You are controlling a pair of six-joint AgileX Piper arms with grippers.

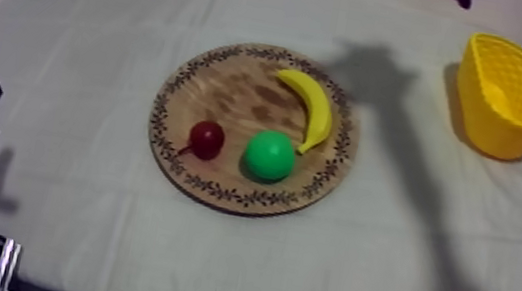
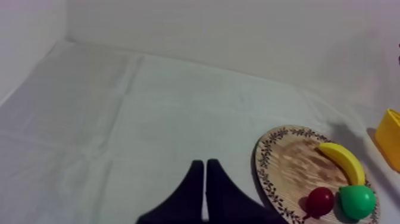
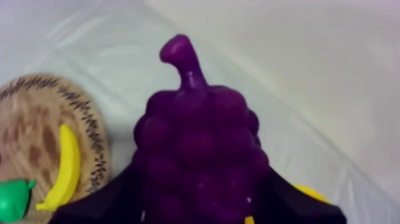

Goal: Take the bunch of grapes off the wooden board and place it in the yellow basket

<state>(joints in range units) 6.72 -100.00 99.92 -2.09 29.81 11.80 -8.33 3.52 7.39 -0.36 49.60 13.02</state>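
Over the grey-white cloth [image 1: 84,77], your right gripper [image 3: 201,205] clamps the grapes [image 3: 199,149] by their bumpy body, likely light and stiff; your left gripper [image 2: 205,176] is closed, empty.

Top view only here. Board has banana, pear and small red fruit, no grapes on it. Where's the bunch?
Observer: Right wrist view: the right hand is shut on the bunch of grapes, stem up, held clear of the wooden board.
Operator: Left hand doing anything?
Observer: Left wrist view: the left hand is shut on nothing, fingers together, over bare cloth beside the board.
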